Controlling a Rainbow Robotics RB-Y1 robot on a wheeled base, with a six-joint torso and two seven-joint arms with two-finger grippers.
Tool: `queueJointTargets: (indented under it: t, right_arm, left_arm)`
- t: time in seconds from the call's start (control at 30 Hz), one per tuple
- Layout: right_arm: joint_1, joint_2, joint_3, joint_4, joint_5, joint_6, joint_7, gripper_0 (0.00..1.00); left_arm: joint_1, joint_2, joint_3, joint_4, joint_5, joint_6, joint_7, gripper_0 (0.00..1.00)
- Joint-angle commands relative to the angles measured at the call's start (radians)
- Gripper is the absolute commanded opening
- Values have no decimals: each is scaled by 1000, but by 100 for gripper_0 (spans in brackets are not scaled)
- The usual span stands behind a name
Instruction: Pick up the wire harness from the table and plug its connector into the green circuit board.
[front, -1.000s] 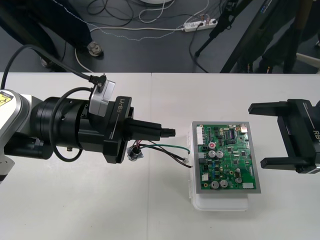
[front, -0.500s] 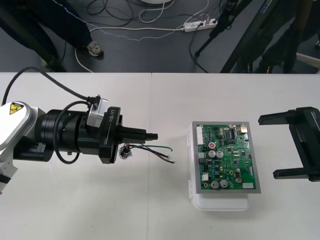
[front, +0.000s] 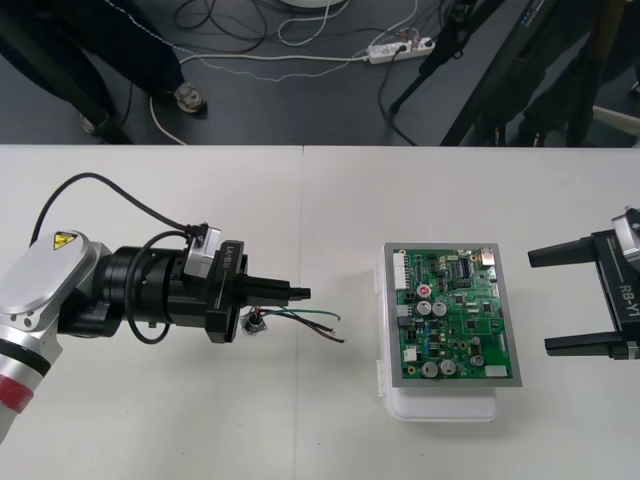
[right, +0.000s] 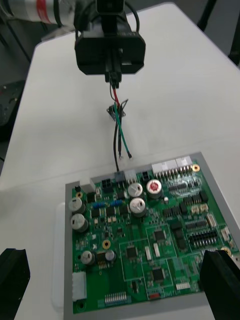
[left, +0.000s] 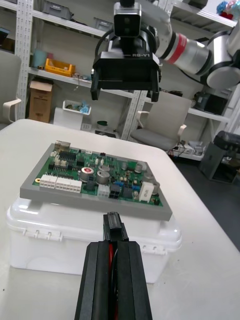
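Left gripper is clamped on the harness. Fingers are together, with a red wire and what looks like the black plug pinched at the tips. The harness is held off the table, left of the board, with bare table between them. Nothing is plugged in.

Right gripper is at the table's right edge, beyond the board, jaws wide apart and holding nothing.

Handling, my read:
- Light and floppy. The thin wires won't transmit any push.
- The socket is the heavy end. It dangles under the fingers and will probably swing on moves.
- Hold by the plug body, the only stiff part besides the socket. Pulling on the wires risks the crimps.
- The plug and board header look small, so a skewed entry could bend pins.

Orientation:
- Long axis runs along the left gripper's own axis, straight at the board's near edge.
- The plug end leads at the fingertips.
- The green and black wires trail forward from the socket, tips sagging toward the board.
- I can't tell the plug's roll relative to the header.
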Motion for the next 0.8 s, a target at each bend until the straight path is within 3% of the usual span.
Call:
queueJointTargets:
  t: [0.03, 0.37, 0.8]
  right_arm:
    - [11, -25, -35, -89, 99, -7, -91, 100]
    - [12, -25, -24, -184, 318, -7, -159, 100]
    - [9, -59, 109, -186, 574, -7, -159, 100]
  left_arm:
    - [-71, -34, -61, 69, 16, -54, -152, 0]
    - [-131, -86, -144, 250, 36, -54, -310, 0]
    - [-198, -166, -208, 440, 57, -54, -462, 0]
